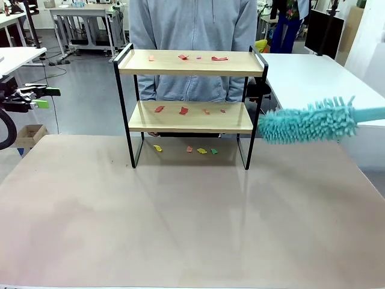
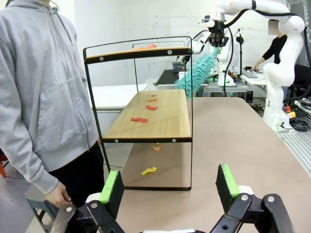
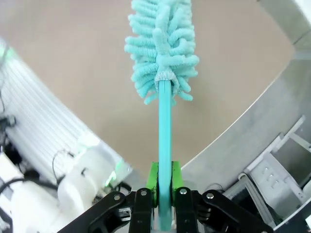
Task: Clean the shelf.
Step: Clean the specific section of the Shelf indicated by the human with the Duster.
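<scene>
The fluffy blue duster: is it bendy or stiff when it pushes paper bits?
The duster head looks soft, all loose fuzzy strands, so it probably squashes against the paper scraps. Its thin handle runs straight from the right tool without sagging, so it is likely stiff and light.

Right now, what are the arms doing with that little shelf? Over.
Left jaws open, empty. Right jaws shut on teal duster, head at right end of shelf. Coloured scraps on both boards and underneath. Person close behind shelf.
</scene>
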Motion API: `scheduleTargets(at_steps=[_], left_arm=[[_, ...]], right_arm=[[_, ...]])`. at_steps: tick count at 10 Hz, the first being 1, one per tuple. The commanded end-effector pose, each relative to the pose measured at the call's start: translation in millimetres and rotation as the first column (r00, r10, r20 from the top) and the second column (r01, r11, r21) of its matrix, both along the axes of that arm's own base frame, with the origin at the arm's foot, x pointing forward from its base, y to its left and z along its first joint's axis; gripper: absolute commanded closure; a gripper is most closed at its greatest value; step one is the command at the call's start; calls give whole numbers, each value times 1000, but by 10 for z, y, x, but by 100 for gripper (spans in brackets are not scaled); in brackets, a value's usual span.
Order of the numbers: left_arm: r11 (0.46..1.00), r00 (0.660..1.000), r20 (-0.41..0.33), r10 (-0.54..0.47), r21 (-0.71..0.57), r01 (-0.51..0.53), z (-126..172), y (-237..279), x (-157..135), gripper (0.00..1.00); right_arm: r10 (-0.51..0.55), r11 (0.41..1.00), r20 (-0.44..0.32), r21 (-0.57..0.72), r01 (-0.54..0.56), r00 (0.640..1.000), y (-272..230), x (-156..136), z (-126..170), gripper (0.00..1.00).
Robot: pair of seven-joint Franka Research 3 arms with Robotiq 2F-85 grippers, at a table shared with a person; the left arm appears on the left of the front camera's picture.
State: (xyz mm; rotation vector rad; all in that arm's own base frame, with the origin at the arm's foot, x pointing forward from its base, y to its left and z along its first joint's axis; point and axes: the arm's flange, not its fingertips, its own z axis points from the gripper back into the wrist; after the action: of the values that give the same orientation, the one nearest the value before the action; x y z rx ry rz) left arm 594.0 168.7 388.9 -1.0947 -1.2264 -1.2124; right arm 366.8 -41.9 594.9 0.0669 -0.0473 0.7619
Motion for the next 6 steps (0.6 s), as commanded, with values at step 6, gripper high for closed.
scheduleTargets(at_steps=[6], left_arm=[[1000,1000,14,-8,10,8,6,3,-11,0]], right_arm=[[548,836,-179,122,-534,817,548,-314,-418,87]])
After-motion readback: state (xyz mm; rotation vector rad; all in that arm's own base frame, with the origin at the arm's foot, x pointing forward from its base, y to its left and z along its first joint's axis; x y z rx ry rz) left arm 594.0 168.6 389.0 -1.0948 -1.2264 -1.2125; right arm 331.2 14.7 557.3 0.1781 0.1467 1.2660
